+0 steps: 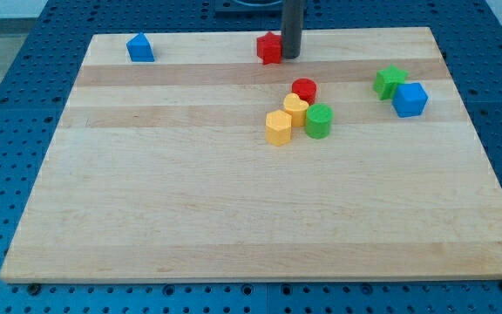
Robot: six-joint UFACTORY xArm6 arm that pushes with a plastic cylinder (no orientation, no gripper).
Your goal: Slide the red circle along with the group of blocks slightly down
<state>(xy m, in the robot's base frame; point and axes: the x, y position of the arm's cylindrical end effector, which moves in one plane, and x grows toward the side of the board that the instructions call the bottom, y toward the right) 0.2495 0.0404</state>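
Pale wooden table (234, 218), red circle block (304, 89) touching yellow heart block (295, 109), green cylinder block (318, 121) and yellow hexagon block (278, 127) clustered centre-right, my tip (291, 56), a bare rod holding nothing, above them beside red star-like block (270, 48), blue cube (410, 99) and green block (390, 82) right.

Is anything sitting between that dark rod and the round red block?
No. In the camera view, only bare board separates my tip from the red circle; the red star-like block sits beside my tip, on the view's left.
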